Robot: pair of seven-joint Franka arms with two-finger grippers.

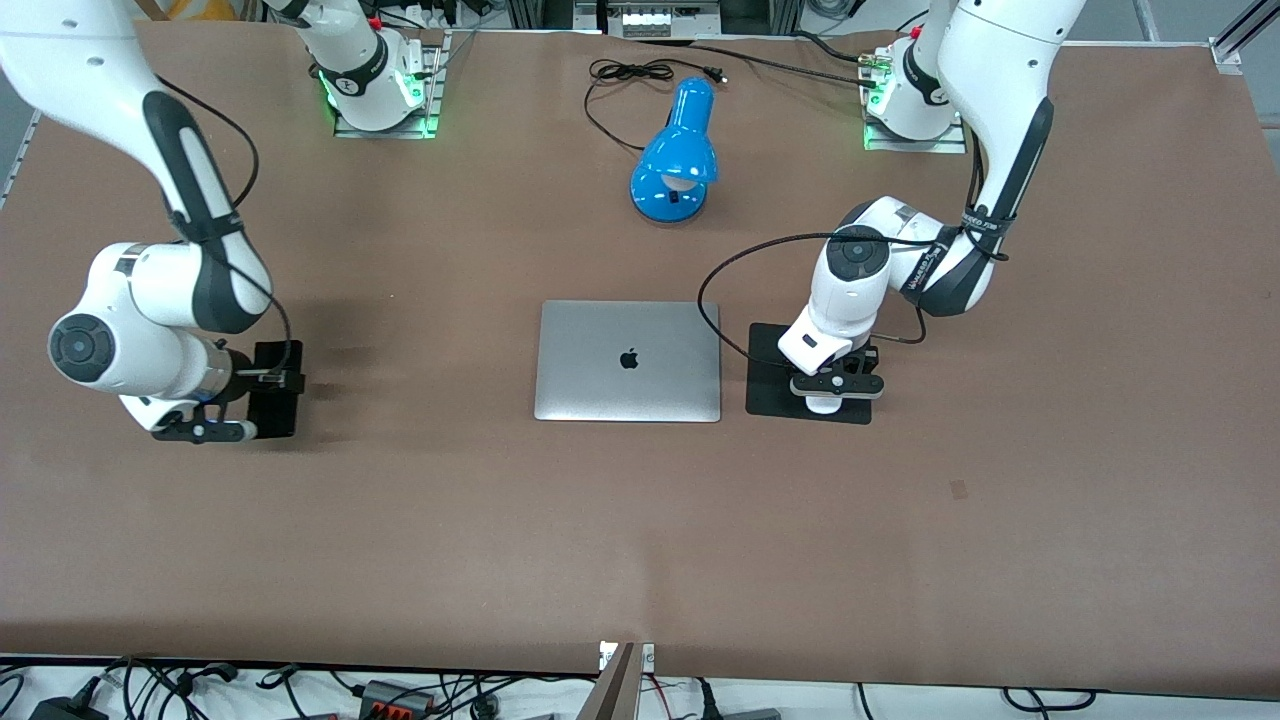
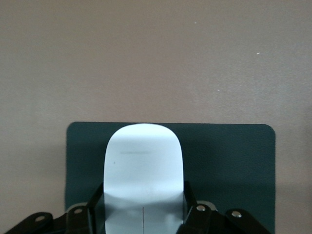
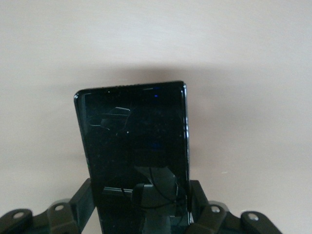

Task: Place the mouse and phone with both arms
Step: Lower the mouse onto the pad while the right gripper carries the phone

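Note:
The white oval mouse sits between the fingers of my left gripper, which is shut on its sides. It is low over the black square mouse pad; I cannot tell whether it touches. In the front view the left gripper, the mouse and the pad are beside the laptop, toward the left arm's end. My right gripper is shut on the long edges of the black glossy phone, low over bare table. In the front view the right gripper and the phone are toward the right arm's end.
A closed silver laptop lies at the table's middle. A blue desk lamp with a black cord stands farther from the front camera than the laptop. The brown table surface stretches bare nearer the front camera.

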